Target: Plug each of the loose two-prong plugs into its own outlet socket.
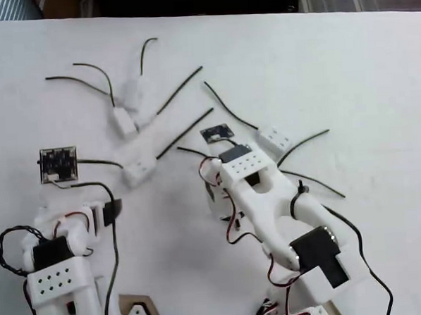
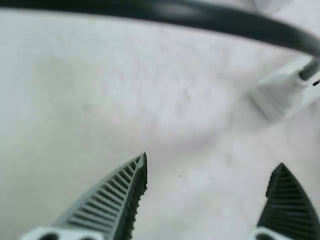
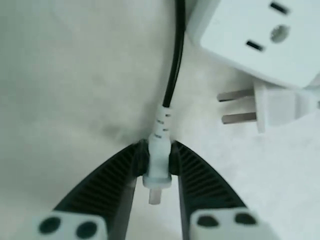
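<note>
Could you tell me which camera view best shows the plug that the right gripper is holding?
The right wrist view: the right gripper is shut on the held plug, its black cord leading away. In the high view the right arm covers it. The left wrist view looks at another plug.

two robot arms (image 1: 58, 278) (image 1: 269, 197), two small dark circuit boards (image 1: 58, 165) (image 1: 216, 133), one white table (image 1: 375, 64), about five white plug and socket blocks (image 1: 124, 123) on thin black cords (image 1: 179, 91) from above, kinds not separable there, close up one outlet socket (image 3: 260, 35), one two-prong plug (image 3: 272, 107), one corded plug (image 3: 157, 160)
</note>
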